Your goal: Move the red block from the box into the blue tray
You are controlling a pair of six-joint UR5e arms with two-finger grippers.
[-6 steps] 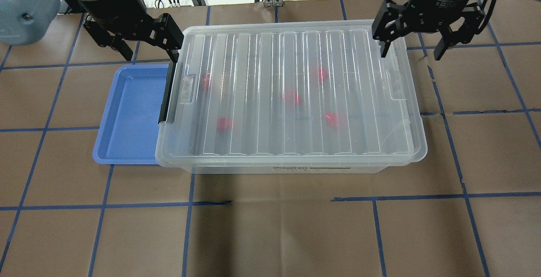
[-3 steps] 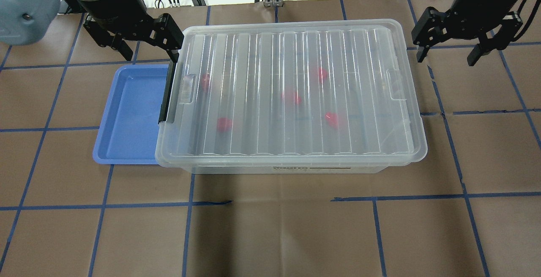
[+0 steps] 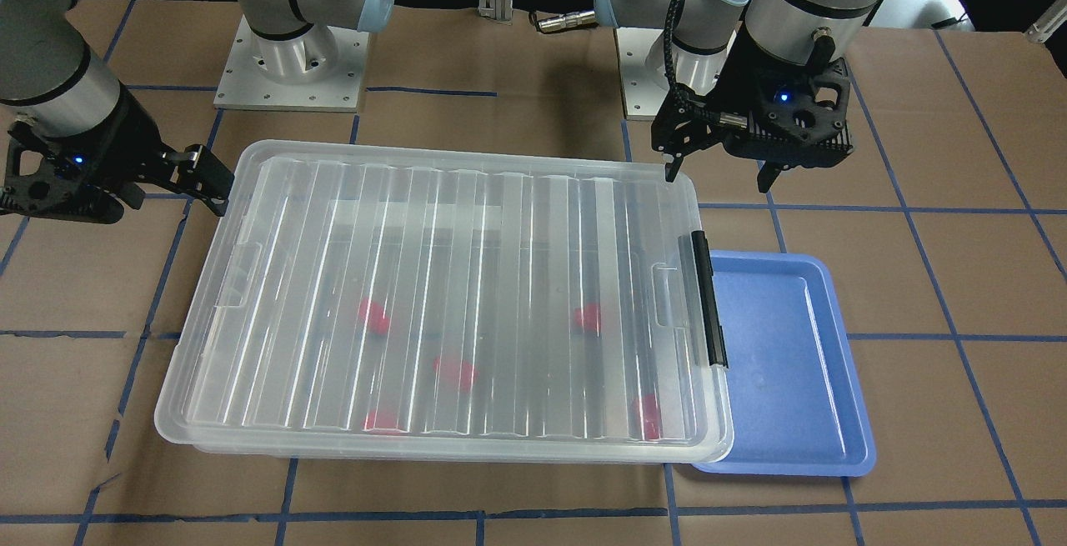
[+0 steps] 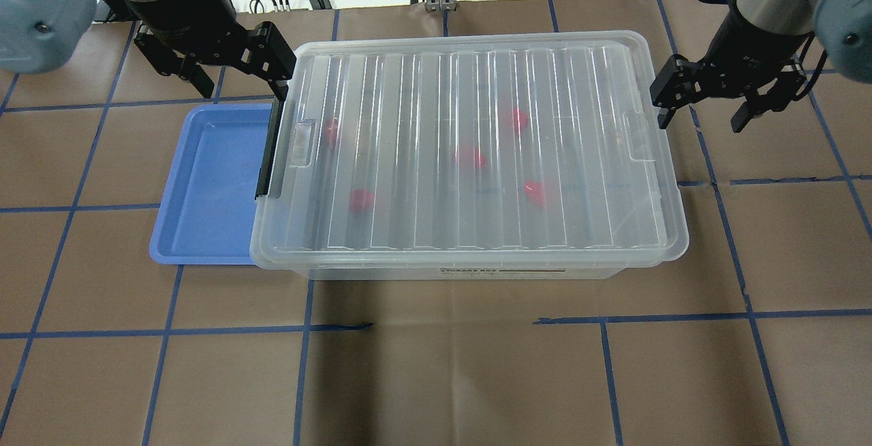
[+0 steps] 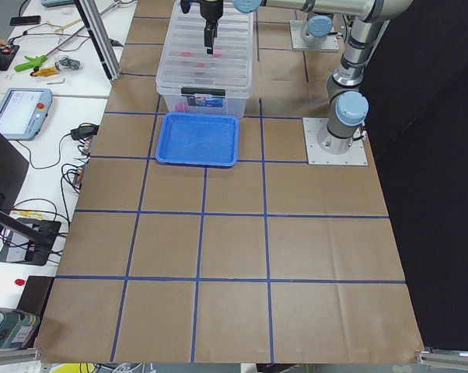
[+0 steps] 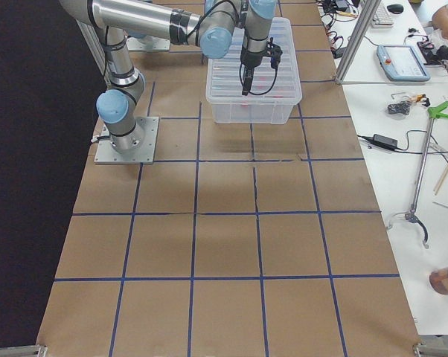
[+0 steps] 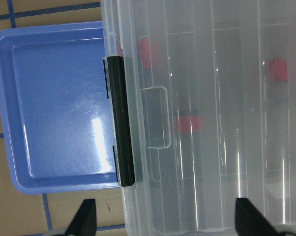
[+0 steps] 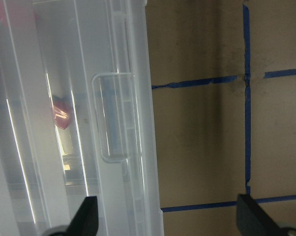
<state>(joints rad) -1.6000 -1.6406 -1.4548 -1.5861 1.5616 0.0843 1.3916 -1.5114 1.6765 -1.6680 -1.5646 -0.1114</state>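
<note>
The clear box (image 4: 422, 92) stands mid-table with its ribbed lid on and a black latch (image 4: 270, 150) at its left end. Several red blocks lie inside, blurred through the lid, such as one (image 4: 362, 200) near the front left and one (image 4: 470, 157) in the middle. The blue tray (image 4: 211, 187) lies empty at the box's left end, partly under the lid's rim. My left gripper (image 4: 242, 92) is open over the box's far left corner, above the latch (image 7: 119, 120). My right gripper (image 4: 699, 121) is open and empty beside the box's right end (image 8: 113, 118).
Brown paper with blue tape lines covers the table (image 4: 436, 364). The two arm bases (image 3: 292, 62) stand on the near side of the box. Cables, a tablet and tools lie on the white benches (image 5: 32, 101) off the table's far side.
My right gripper has moved off the lid's far right corner, out to the right and then forward and down beside the box's right end. The left gripper, box and tray have not moved.
</note>
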